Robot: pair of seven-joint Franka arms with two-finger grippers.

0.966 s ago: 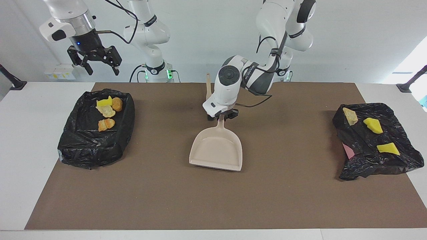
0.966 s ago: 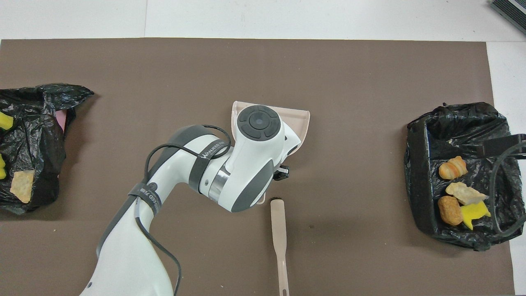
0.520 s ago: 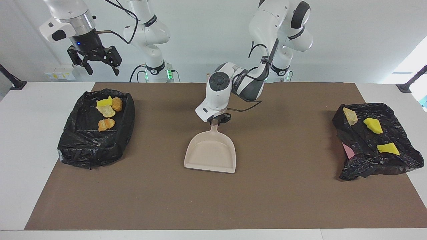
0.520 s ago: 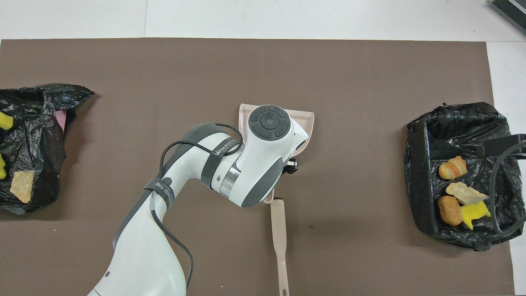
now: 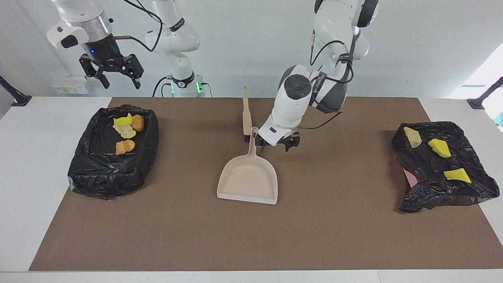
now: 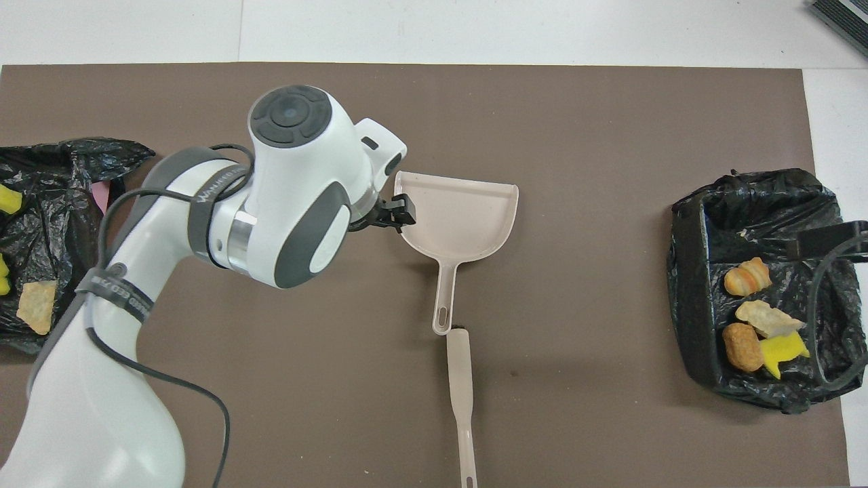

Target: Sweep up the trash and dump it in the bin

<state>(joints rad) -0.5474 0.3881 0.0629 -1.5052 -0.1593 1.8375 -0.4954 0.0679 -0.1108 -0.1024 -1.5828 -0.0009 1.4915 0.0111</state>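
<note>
1. Open and empty, my left gripper hangs low over the mat just beside the dustpan's scoop, not touching it.
2. My right gripper waits, open, high over the bin.
3. Four lumps of trash lie in that bin.
4. Three lumps rest on the black bag at my left arm's end, well apart from the pan; I judge these remain.
5. The brush lies beside the pan's handle tip.

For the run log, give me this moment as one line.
left gripper: open, beside dustpan scoop | right gripper: open, over bin | dustpan: empty on mat
</note>
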